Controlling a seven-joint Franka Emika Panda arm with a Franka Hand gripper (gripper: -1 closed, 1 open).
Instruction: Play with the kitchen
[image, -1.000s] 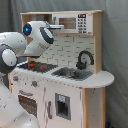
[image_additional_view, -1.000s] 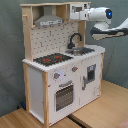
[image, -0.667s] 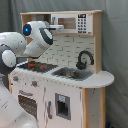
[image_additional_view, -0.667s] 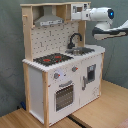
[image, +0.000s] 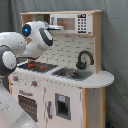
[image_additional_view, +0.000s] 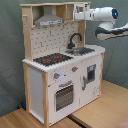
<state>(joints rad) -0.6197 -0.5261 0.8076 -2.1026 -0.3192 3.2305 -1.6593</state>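
Note:
The kitchen (image: 65, 95) (image_additional_view: 45, 80) is a tall toy of white panels and light wood. It has a black stovetop (image: 37, 65) (image_additional_view: 52, 59), a grey sink (image: 70, 74) with a black faucet (image: 84, 59) (image_additional_view: 75, 39), an oven door (image_additional_view: 64, 95) and a grey hood (image_additional_view: 49, 20). My gripper (image: 56, 26) (image_additional_view: 77, 15) is up at the top shelf. It sits against the left edge of the white microwave (image: 70, 23), high above the stovetop and sink.
My white arm (image: 12, 47) fills the first exterior view's left and lower left corner, in front of the stove side. The kitchen stands on a wooden table (image_additional_view: 102, 110). A grey curtain (image_additional_view: 10, 50) hangs behind.

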